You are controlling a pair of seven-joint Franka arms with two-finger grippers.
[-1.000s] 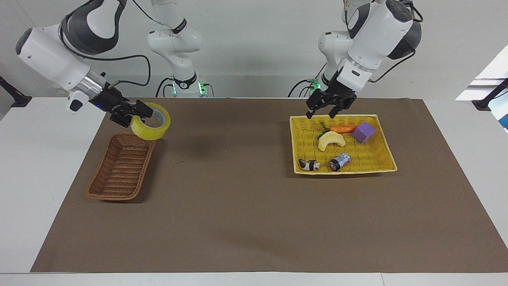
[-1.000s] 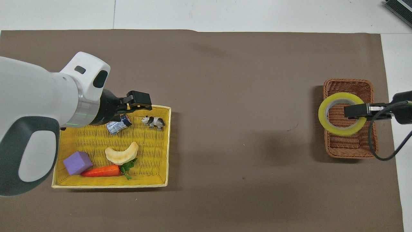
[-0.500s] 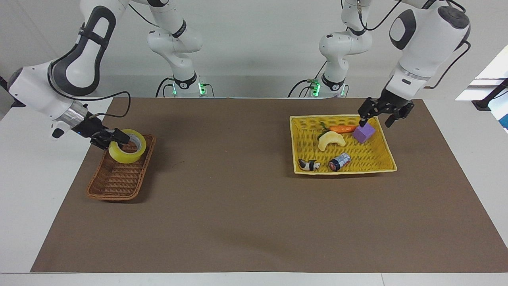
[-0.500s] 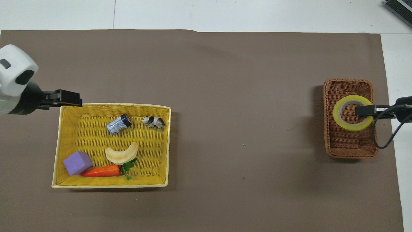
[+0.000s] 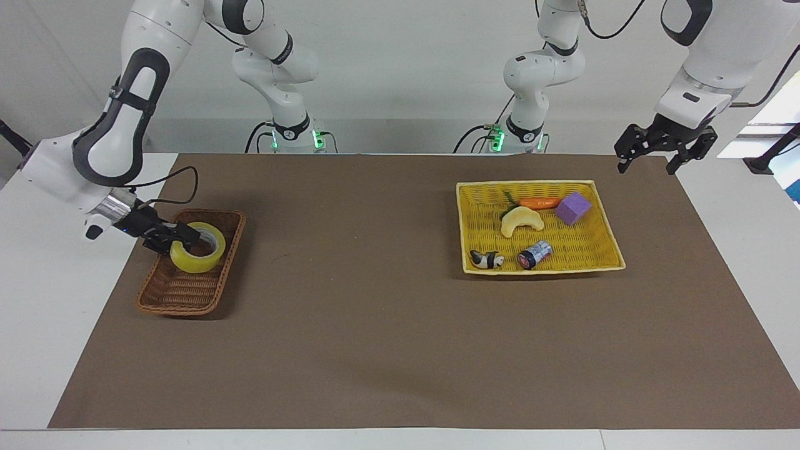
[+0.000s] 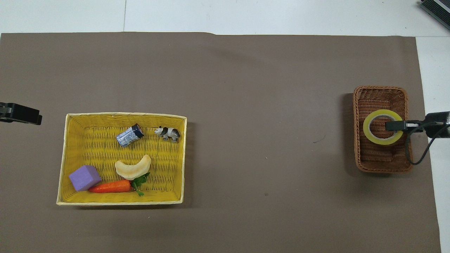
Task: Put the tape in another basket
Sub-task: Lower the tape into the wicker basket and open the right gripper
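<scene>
The tape point(image 5: 190, 264) point(image 6: 367, 131), a yellowish roll with a grey-white core, sits tilted inside the brown wicker basket point(image 5: 181, 306) point(image 6: 383, 168), about the middle of its length. My right gripper point(image 5: 187, 236) point(image 6: 393, 125) reaches in over the basket's rim and is shut on the roll's wall, one finger inside the ring. Whether the roll rests on the basket's bottom I cannot tell. My left gripper point(image 5: 647, 169) point(image 6: 33, 118) hangs open and empty over the mat's edge, beside the yellow tray at the left arm's end.
The yellow woven tray point(image 5: 605, 212) point(image 6: 181, 158) holds a carrot point(image 5: 540, 202), a purple block point(image 5: 573, 208), a pale peeled banana point(image 5: 522, 220), a small dark can point(image 5: 534, 254) and a panda figure point(image 5: 487, 259). Brown mat lies bare between the tray and the basket.
My right gripper has lowered the tape from above the basket down into it. My left arm has swung from over the tray out past its end.
</scene>
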